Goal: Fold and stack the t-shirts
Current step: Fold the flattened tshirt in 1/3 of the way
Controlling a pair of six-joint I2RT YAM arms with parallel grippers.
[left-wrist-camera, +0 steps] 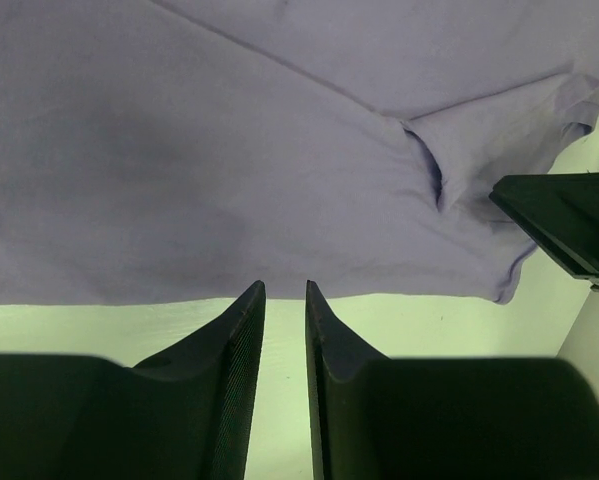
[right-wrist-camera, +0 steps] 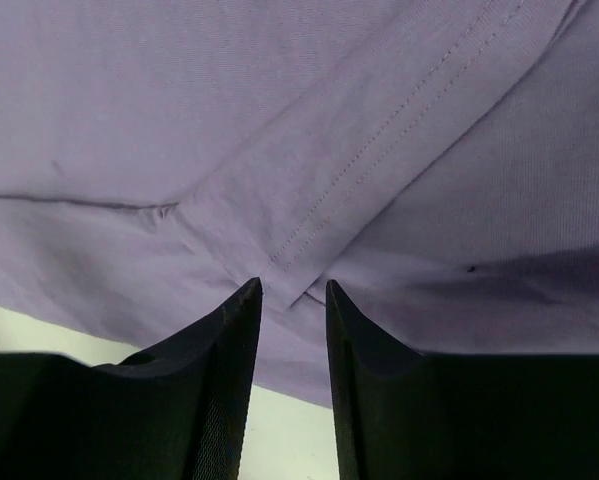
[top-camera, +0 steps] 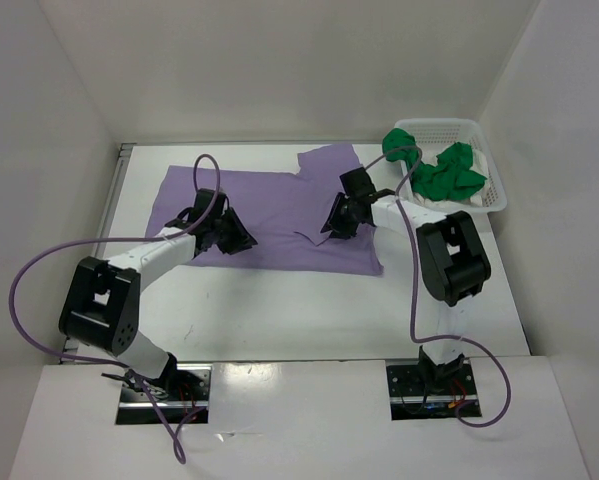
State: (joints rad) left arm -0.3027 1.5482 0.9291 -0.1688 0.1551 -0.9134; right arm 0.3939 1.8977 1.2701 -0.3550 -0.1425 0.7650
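Two black grippers low on one lavender-purple t-shirt (top-camera: pixel 269 200), spread flat across the white table (top-camera: pixel 279 310), one side edge toward the arm bases. Soft matte knit. Broad rectangular body, with one short sleeve jutting out on the far side beyond the right gripper.

Left gripper (left-wrist-camera: pixel 285 292): wedge-shaped fingers with finely ribbed inner faces, tips narrowly apart and nothing between them, set above the shirt's near side edge. Bare table visible through the gap and below it. Ahead of the tips, smooth cloth with one long shallow crease. Off to the right, a small puckered fold beside the other gripper's black body.

Right gripper (right-wrist-camera: pixel 294 292): same ribbed wedges, tips a sliver apart, with a pointed corner of folded cloth lying just at the gap. Cannot tell whether pinched or merely underneath. Seen only in this wrist view: twin rows of stitching along a flat band running up and to the right from the tips, plus the fine grain of the knit.

Seen only from the top camera: bright green t-shirt (top-camera: pixel 449 175), crumpled in a lump inside a white plastic mesh basket (top-camera: pixel 494 200), off to the right of the right gripper and beyond it, well apart from the left one. Purple cables (top-camera: pixel 414 290) looping along both arms.
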